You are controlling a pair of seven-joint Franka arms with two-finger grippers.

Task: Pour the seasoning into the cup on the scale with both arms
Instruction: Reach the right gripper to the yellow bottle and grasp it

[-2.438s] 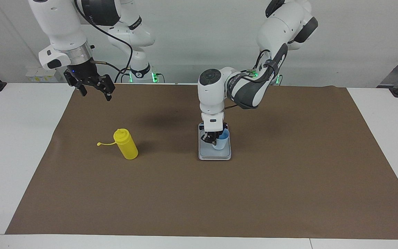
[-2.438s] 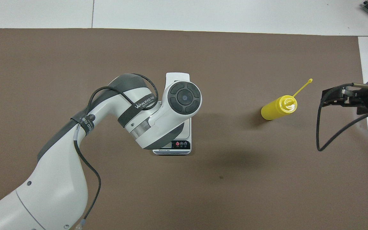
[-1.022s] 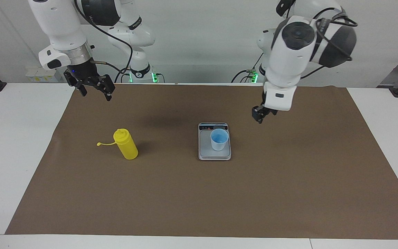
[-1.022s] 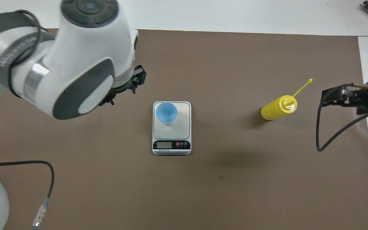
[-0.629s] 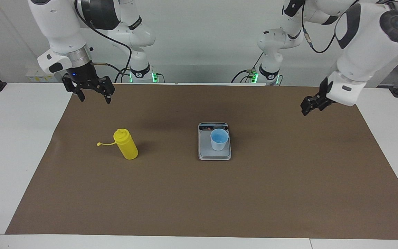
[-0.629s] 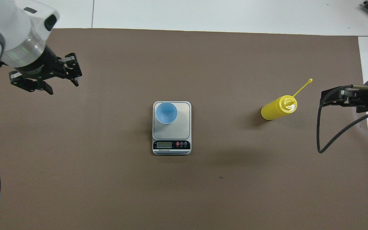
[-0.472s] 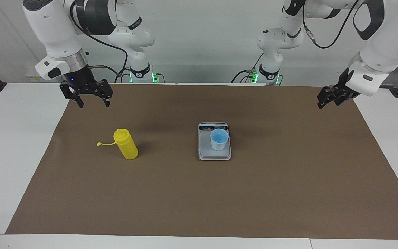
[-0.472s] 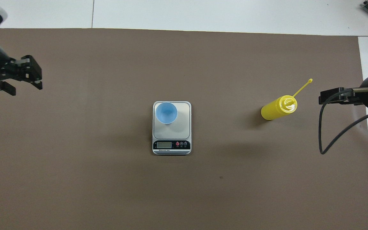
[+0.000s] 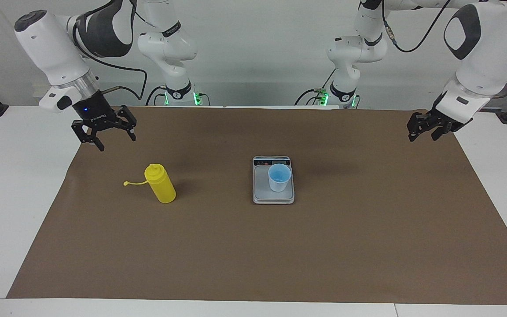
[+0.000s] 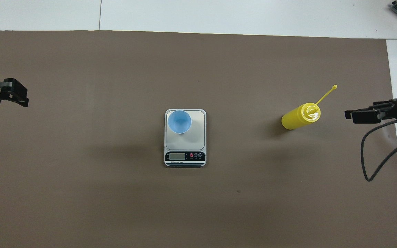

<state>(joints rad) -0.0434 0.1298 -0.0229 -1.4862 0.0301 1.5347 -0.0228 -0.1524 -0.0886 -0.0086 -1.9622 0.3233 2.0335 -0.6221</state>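
- The right gripper (image 9: 108, 140) hangs in the air over the brown mat's edge at the right arm's end of the tabletop (image 9: 20, 185), its fingers spread wide with nothing between them.
- The yellow seasoning bottle (image 9: 161, 185) stands upright on the brown mat (image 9: 280, 251), below that gripper's height and a little toward the table's middle from it; the two are apart, with no contact.
- In the overhead view the right gripper (image 10: 365, 115) sits just beside the bottle's domed top (image 10: 311, 112), level with it but not touching.
- The bottle's thin cap strap (image 9: 134, 182) sticks out sideways from the nozzle toward the right arm's end of the tabletop, on the gripper's side of the bottle.
- The scale (image 9: 273, 199) lies flat on the mat near the table's middle, well apart from both grippers, with its dark display strip on the edge nearer to the robots.
- The light-blue cup (image 9: 279, 177) stands upright on the scale's plate, set toward the left arm's side of it, and appears empty from above.
- The left gripper (image 9: 421, 132) hangs over the mat's edge at the left arm's end of the tabletop, well apart from the cup and scale; it holds nothing, and its fingers stand partly apart.
- Between the two grippers, the bottle is by far closer to the right one, and the cup on the scale lies roughly midway.
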